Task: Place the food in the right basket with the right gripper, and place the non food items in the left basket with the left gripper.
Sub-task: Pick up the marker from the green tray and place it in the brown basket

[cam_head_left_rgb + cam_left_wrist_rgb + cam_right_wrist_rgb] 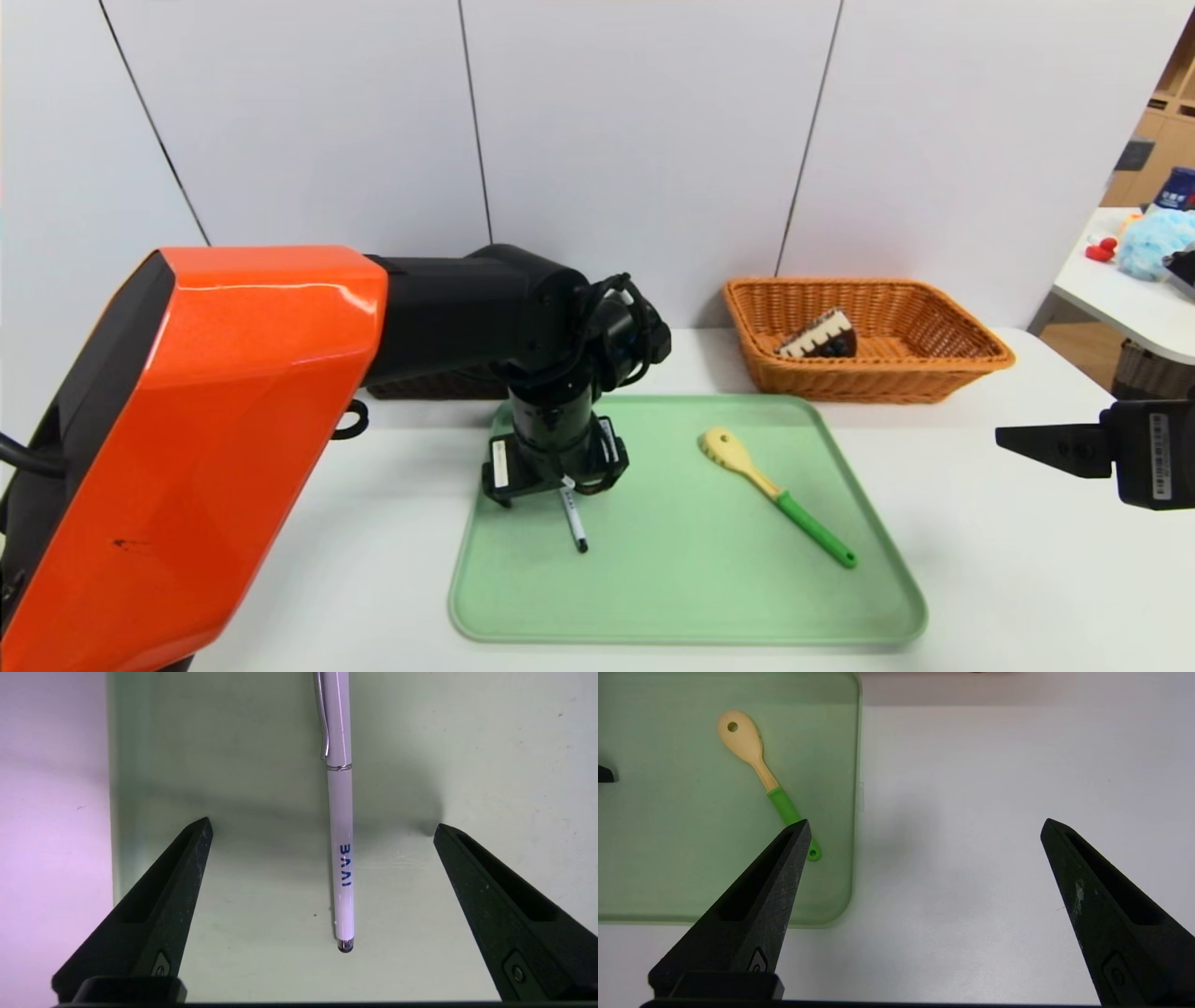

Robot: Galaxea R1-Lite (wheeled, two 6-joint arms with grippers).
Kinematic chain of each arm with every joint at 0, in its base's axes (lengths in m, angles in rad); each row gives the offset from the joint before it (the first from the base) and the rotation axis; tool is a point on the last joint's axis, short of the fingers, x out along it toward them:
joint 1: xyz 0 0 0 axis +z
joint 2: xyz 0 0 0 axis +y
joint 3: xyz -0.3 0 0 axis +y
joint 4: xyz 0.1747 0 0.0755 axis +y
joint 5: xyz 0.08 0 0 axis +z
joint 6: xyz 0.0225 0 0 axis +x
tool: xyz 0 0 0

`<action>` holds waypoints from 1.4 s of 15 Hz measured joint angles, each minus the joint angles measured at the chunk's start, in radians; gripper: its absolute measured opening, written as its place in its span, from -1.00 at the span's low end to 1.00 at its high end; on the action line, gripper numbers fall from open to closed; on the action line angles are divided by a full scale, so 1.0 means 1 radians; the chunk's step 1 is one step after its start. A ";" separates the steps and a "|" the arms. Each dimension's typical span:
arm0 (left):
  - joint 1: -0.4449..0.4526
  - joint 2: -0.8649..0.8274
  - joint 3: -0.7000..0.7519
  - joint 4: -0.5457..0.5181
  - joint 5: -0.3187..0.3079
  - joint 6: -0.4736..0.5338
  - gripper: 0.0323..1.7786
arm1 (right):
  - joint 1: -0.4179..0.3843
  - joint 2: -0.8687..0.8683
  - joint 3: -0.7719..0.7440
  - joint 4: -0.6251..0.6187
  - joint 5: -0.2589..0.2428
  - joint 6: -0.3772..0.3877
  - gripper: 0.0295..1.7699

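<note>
The chocolate cake wedge (820, 336) lies inside the orange wicker basket (934, 366) at the back right. On the green tray (691, 597) lie the white pen (574, 523) and the yellow spoon with a green handle (775, 495). My left gripper (557, 487) hangs just above the tray, pointing down. It is open, and the pen (339, 812) lies between its fingers, touching neither. Only a strip of the dark brown basket (439, 385) shows behind my left arm. My right gripper (1027, 439) is open and holds nothing, over bare table to the right of the tray.
In the right wrist view the spoon (761, 770) lies near the tray's edge (852, 812), beside one finger. A second table (1139, 299) with toys stands at the far right. White wall panels close off the back.
</note>
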State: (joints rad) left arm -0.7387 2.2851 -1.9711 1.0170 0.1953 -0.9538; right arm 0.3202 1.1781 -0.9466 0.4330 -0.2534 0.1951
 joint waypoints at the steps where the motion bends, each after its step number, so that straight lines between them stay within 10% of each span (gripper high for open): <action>1: -0.002 0.000 0.000 0.008 0.002 0.007 0.90 | 0.000 0.000 0.001 0.000 0.000 0.000 0.92; 11: -0.030 0.009 -0.006 0.004 0.034 0.026 0.90 | 0.011 -0.017 0.005 0.005 0.001 0.000 0.92; 19: -0.033 0.012 -0.005 0.001 0.037 0.027 -0.15 | 0.012 -0.026 0.005 0.006 0.000 0.000 0.92; 21: -0.033 0.012 -0.004 0.003 0.037 0.027 -0.98 | 0.012 -0.026 0.002 0.005 0.000 -0.001 0.92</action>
State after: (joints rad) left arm -0.7715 2.2970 -1.9753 1.0202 0.2321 -0.9266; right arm 0.3323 1.1521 -0.9443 0.4383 -0.2530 0.1943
